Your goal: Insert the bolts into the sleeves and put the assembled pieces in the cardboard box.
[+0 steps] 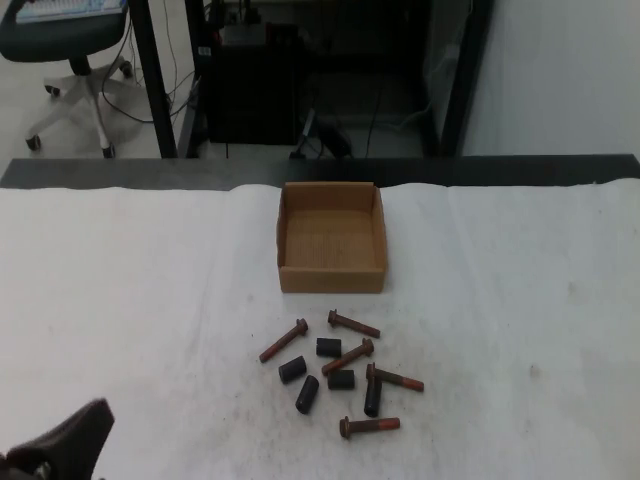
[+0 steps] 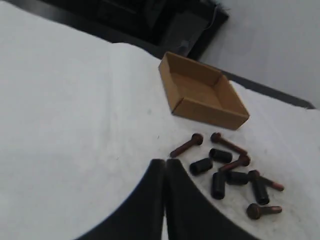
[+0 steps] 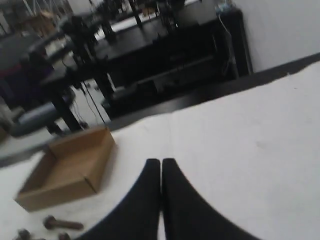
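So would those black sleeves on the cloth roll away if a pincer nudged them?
Likely somewhat: the sleeves lie on their sides as short cylinders, so a sideways nudge could roll them, though the white cloth may slow that. They look rigid, so a grip probably won't deform them. Bolts lie close among them, so one may bump another.

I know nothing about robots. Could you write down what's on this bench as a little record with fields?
Container: cardboard box, open top, nothing inside
Fasteners: five bolts, loose on the white cloth, on the near side of the box
Other parts: five black sleeves, scattered among the bolts
Grippers: left gripper shut, right gripper shut, both empty
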Tool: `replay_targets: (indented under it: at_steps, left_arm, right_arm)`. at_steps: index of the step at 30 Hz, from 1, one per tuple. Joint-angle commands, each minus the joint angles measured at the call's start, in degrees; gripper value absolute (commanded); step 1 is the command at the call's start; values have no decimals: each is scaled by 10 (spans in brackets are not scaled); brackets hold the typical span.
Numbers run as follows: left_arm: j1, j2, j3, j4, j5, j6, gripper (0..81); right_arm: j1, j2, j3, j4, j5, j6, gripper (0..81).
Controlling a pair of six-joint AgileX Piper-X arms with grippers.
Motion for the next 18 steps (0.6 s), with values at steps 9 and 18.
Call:
replay_targets:
  at_steps: [9,18]
  left_arm:
    - [-2,13,-7,-100,120,-2,3]
    - [-4,252,-161,-81,151,144,3]
  right_arm:
    - [-1,35,-5,-59,-214,51,3]
    - [50,263,-91,-139,-272,43,229]
